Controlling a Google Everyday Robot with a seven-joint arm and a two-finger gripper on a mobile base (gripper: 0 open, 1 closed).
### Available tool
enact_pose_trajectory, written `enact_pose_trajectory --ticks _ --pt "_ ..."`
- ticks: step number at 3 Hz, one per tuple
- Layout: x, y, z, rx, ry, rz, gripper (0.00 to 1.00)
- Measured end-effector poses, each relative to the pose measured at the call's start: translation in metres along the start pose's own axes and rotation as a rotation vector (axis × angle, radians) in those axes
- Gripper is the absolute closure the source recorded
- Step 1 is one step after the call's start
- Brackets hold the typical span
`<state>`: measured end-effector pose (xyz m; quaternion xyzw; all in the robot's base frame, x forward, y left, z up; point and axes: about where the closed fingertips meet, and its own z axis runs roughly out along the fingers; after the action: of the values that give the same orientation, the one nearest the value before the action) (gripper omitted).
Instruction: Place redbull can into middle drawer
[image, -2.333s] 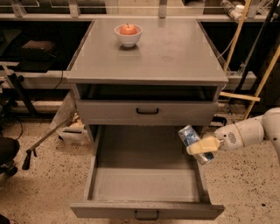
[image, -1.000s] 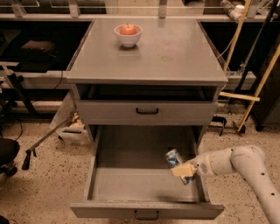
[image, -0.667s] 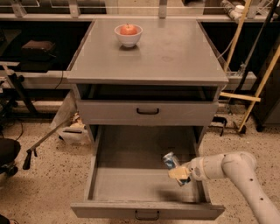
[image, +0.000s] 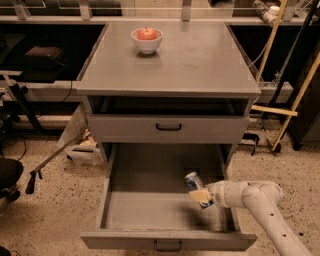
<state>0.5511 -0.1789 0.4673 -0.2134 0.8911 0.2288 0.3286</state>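
gripper (image: 201, 196) over the middle drawer (image: 145, 212) pinches the redbull can (image: 192, 179) by its side; probably light, slick, easily dented.

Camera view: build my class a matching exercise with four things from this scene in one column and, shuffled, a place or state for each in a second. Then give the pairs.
Things:
1. redbull can
2. apple
3. middle drawer
4. gripper

Places or states:
A. pulled out, tray showing
B. shut on the can, low at the tray's right side
C. in the white bowl on the cabinet top
D. held just over the drawer's grey floor

Pairs: 1-D, 2-C, 3-A, 4-B.
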Motion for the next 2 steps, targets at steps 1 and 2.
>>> enact_pose_trajectory --ticks 1,2 --pt "0.0008 0.0008 0.0005 -0.003 0.003 0.001 0.81" --pt "0.0008 0.0008 0.0005 -0.003 0.003 0.001 0.58"
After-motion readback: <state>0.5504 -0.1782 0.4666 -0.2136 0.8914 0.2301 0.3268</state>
